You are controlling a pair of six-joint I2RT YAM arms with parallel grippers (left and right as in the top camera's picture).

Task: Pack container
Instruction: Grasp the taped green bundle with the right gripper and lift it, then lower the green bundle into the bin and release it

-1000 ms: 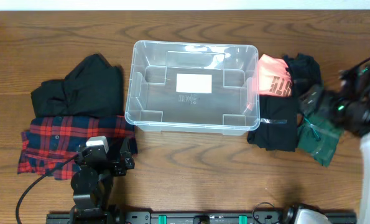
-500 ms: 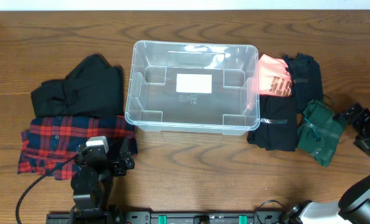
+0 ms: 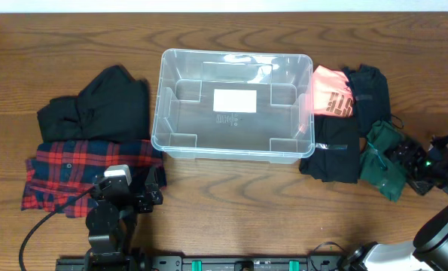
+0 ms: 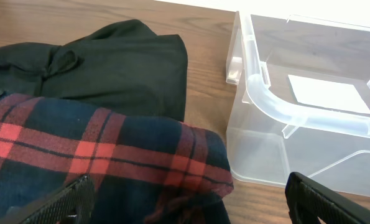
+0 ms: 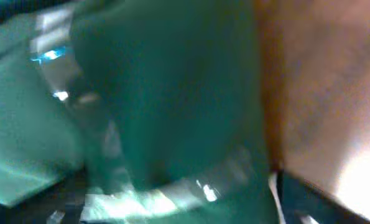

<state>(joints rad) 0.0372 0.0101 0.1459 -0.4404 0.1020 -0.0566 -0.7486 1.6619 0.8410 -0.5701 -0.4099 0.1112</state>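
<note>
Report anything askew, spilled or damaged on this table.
Nothing stands out. The container sits upright and empty, with the left clothes pile and the right clothes pile lying beside it on the table. Nothing is visibly spilled.

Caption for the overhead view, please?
Empty clear container; plaid shirt at left, right gripper at green garment on the right.

The wooden desk (image 3: pixel 231 203) carried the clear container (image 3: pixel 157 113) at its far middle. A black garment (image 3: pixel 103 105) and a plaid shirt (image 3: pixel 73 169) lay at the left, with a pink garment (image 3: pixel 329 92), black clothes (image 3: pixel 333 150) and a green garment (image 3: pixel 382 162) at the right.
</note>
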